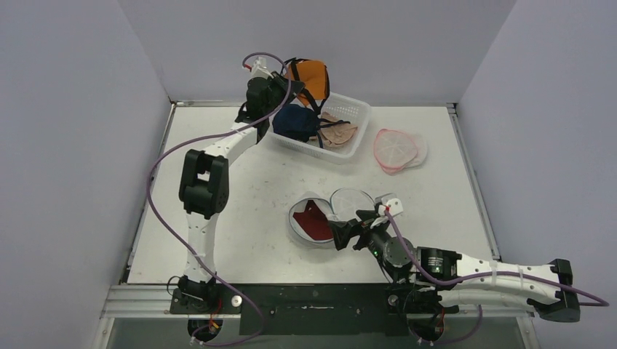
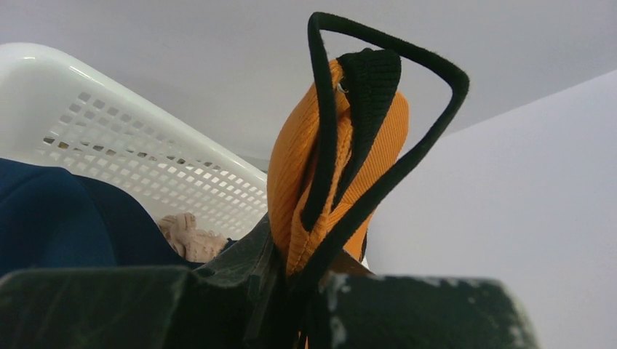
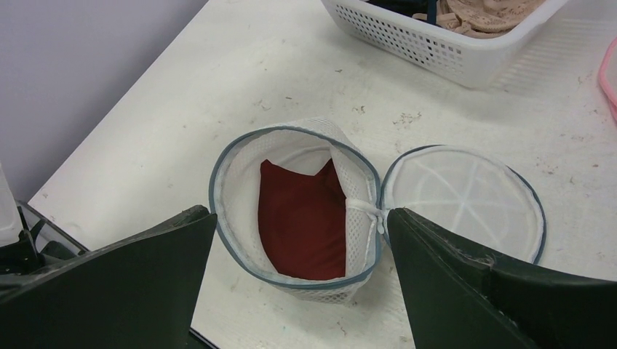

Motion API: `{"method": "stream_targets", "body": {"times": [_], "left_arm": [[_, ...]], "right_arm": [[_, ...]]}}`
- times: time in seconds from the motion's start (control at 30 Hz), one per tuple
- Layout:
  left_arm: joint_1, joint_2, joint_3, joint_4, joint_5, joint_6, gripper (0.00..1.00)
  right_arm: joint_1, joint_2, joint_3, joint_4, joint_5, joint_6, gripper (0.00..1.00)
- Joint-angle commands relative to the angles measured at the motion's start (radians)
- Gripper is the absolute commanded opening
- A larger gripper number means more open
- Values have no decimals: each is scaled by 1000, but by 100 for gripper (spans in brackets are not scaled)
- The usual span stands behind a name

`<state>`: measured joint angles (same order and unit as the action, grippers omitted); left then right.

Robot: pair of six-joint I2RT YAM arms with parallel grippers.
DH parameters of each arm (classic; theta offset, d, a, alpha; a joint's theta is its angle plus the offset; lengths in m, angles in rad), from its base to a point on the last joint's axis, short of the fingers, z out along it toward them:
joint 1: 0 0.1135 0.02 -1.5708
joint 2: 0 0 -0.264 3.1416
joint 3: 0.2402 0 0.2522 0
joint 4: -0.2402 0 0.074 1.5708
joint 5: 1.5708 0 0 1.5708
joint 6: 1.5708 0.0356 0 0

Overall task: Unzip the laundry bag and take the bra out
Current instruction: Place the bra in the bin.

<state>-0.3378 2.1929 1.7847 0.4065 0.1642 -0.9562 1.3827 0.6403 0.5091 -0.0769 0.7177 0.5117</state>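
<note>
The round white mesh laundry bag (image 3: pixel 218 203) lies unzipped on the table, its lid (image 3: pixel 466 196) flipped open to the right. A dark red bra (image 3: pixel 302 233) sits inside it (image 1: pixel 313 218). My right gripper (image 3: pixel 300 225) hovers open just above the bag, one finger on each side and nothing between them; from above it (image 1: pixel 348 230) is at the bag's near right edge. My left gripper (image 1: pixel 280 80) is at the back, raised over the white basket (image 1: pixel 360 134). It is shut on an orange bra with black straps (image 2: pixel 298 167), which stands up from the jaws.
The basket (image 2: pixel 109 138) holds a navy bra (image 1: pixel 295 122) and a beige lace one (image 1: pixel 338 132). A pink-rimmed mesh bag (image 1: pixel 396 149) lies to the basket's right. Walls enclose the table at the left, back and right.
</note>
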Motion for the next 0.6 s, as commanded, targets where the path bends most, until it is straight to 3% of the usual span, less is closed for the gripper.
{"method": "stream_targets", "body": {"times": [0.0, 0.37, 0.57], "left_arm": [[9, 48, 124, -33, -33, 20, 0], [8, 149, 164, -273, -116, 42, 0], [3, 168, 153, -300, -138, 69, 0]], "right_arm": [[6, -48, -17, -2, 18, 38, 92], [6, -186, -24, -130, 104, 95, 92], [6, -202, -28, -168, 126, 137, 93]]}}
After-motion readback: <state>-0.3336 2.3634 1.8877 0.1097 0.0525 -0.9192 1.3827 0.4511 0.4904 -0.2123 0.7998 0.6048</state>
